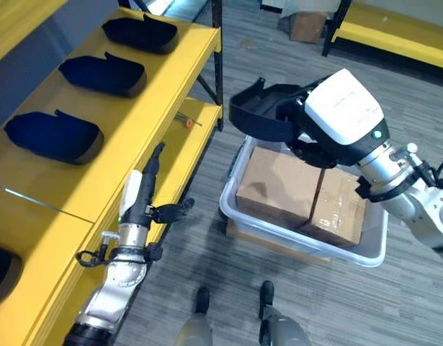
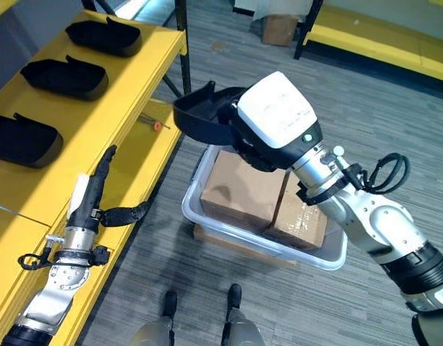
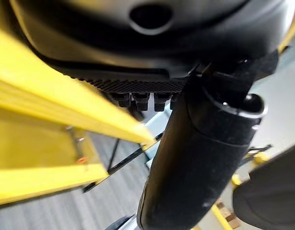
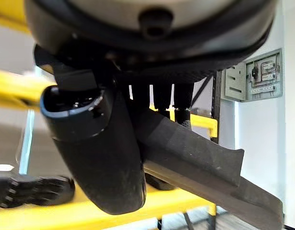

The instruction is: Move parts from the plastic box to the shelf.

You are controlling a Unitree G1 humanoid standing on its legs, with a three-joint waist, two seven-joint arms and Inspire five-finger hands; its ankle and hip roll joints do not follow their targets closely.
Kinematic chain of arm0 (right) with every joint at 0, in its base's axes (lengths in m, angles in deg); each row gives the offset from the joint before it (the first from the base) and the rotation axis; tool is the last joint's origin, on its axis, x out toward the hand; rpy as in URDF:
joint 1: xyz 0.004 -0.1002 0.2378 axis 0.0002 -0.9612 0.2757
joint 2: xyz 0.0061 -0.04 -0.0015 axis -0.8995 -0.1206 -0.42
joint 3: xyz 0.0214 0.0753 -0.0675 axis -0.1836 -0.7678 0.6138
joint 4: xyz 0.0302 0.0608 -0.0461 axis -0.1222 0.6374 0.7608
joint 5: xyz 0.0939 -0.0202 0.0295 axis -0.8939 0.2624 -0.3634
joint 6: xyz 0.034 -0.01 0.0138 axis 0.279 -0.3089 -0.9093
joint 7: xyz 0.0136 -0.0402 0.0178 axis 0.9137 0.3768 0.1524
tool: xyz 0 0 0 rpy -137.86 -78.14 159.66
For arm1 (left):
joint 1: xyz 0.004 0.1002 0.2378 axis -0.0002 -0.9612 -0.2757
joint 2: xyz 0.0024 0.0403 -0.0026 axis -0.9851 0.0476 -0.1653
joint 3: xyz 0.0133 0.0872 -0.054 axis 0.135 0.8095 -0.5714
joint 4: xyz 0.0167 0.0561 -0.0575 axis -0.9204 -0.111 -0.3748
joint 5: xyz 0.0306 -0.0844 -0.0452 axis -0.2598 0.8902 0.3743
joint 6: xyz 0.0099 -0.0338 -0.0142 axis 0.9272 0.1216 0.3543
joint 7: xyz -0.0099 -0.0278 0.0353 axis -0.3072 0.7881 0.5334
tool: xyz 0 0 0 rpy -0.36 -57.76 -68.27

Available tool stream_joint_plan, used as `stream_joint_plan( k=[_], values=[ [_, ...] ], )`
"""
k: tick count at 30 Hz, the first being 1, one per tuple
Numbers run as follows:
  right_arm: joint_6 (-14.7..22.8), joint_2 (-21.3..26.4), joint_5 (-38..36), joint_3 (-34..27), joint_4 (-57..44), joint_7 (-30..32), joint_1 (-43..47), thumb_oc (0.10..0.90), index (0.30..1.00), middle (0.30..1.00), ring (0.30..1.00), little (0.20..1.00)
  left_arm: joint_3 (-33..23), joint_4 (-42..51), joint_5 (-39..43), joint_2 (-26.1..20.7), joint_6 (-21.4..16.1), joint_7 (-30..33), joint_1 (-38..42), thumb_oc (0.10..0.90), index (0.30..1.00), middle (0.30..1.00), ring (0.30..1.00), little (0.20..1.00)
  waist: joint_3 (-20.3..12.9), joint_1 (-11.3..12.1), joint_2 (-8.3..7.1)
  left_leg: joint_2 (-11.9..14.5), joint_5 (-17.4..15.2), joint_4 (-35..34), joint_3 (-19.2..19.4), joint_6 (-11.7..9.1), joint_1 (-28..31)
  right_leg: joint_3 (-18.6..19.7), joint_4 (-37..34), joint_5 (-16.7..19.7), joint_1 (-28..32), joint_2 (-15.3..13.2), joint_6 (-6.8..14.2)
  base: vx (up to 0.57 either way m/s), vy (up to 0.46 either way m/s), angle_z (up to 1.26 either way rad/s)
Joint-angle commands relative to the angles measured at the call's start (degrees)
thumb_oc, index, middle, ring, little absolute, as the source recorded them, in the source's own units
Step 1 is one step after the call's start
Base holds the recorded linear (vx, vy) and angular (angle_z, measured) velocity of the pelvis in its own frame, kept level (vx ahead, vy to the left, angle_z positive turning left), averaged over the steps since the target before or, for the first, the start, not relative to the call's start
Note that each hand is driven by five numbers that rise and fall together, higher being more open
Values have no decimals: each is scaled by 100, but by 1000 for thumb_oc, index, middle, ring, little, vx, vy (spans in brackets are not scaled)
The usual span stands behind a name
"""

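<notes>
The right hand [image 2: 239, 133] is gripping a black part [image 1: 261, 112] above the box [image 1: 372, 249], fingers mostly hidden behind it. The left hand [image 1: 145, 191] is hovering beside the shelf [image 1: 171, 86] with fingers straight, thumb spread. Three parts [image 1: 102, 72] are lying on the shelf, a fourth cut off.

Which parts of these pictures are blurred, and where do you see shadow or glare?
Right wrist view: the black part held in the right hand is fairly clear, the shelf behind is blurred. Left wrist view: the left hand is soft. Left eye view: shadow on the cardboard boxes.
</notes>
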Motion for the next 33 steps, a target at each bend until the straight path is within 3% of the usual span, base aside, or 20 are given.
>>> stream_joint_plan(
  k=[1,12,26,33],
  values=[
    [16,-147,-451,-449,-261,527,140,400,300,300,300,300,-26,389,-445,-437,-453,549,85,900,1000,1000,1000,1000,-1279,46,-104,256,-60,-159,-230,-133,-76,52,520,-485,233,-589,648,28,4,-13],
    [188,-447,-942,-123,-101,419,24,400,300,300,300,300,37,906,-1502,-798,-469,1177,768,900,1000,1000,1000,1000,-1500,-122,-121,281,-218,-159,-25,-53,192,278,467,-503,335,-598,680,25,8,-10],
    [296,-515,-1241,348,38,207,262,400,300,300,300,300,258,1027,-2474,-1122,-292,1482,1443,900,1000,1000,1000,1000,-1581,-233,-120,294,-297,-159,79,-45,315,394,424,-520,410,-601,693,10,1,-4],
    [315,-624,-1286,621,112,153,544,400,300,300,300,300,798,995,-2889,-1283,-303,1389,1954,900,1000,1000,1000,1000,-1619,-330,-115,307,-340,-159,143,-40,389,463,426,-529,426,-601,696,5,0,-1]
  ],
)
